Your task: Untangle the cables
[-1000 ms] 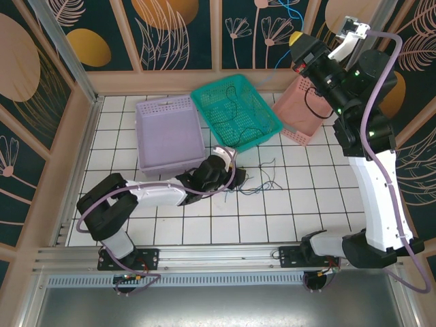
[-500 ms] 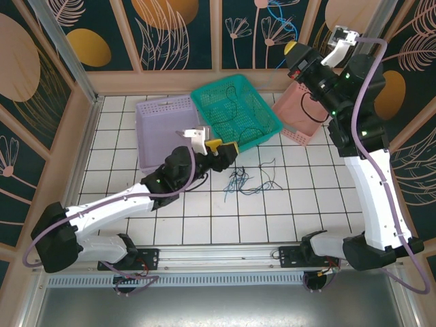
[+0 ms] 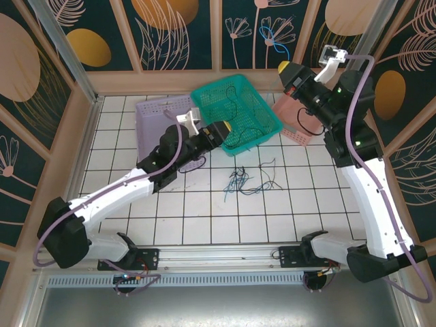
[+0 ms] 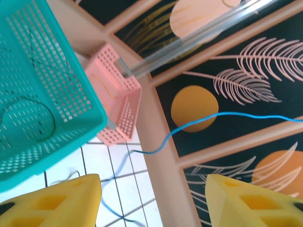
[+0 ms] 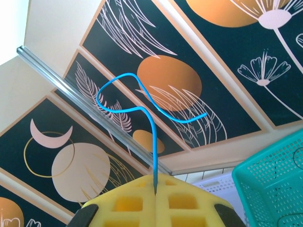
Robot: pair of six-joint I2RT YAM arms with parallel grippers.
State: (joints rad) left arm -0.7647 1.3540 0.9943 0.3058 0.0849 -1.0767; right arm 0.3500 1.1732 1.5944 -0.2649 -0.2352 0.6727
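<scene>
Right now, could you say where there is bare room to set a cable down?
Bare tiles lie between the loose cables and the near rail, and right of them below the pink basket. The back is crowded: lavender basket, teal basket, left gripper.

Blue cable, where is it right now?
Right wrist view: the blue cable is pinched between the fingers of the right gripper, high at back right by the pink basket.
</scene>
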